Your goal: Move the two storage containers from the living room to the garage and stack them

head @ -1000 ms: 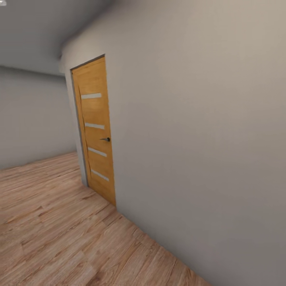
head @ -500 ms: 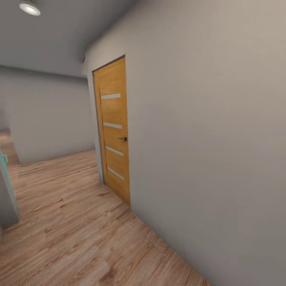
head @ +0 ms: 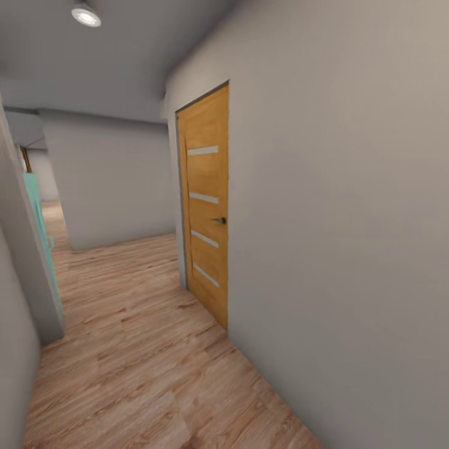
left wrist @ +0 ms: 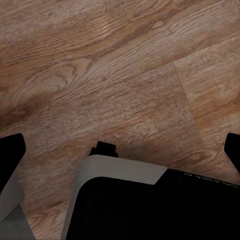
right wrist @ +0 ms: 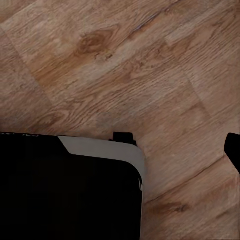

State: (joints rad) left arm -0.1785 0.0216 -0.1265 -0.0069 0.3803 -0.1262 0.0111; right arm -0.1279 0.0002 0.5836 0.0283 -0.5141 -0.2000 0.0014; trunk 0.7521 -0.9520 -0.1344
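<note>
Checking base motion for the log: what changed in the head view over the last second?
The camera moved, not the scene: the view panned left, so the wooden door slid rightward in frame. A ceiling light, a teal panel and a near wall corner at left came into view, with more corridor beyond. The door stays shut; same wood-plank floor, same grey wall.

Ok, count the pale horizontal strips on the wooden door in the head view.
4, stacked down the wooden door: one near the top, one above the handle, two below it.
</note>
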